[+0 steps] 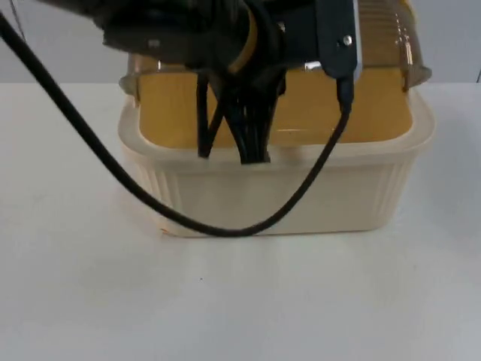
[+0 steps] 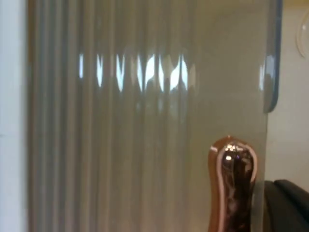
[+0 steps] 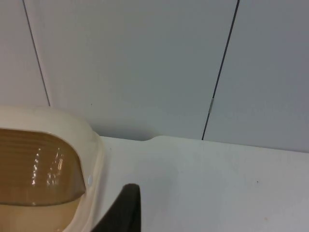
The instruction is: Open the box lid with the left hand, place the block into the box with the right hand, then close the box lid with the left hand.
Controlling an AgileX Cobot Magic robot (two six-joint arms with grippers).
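One pincer (image 1: pixel 252 147) (left) hangs over box's front rim.

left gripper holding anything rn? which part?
Cannot tell. The left gripper hangs at the cream box, near the raised lid; no grasp is visible.

Quantity: one cream box (image 1: pixel 274 197), fitted with one translucent amber lid (image 1: pixel 383 34) standing raised at its rear edge. One white table (image 1: pixel 240 301) carries the box.
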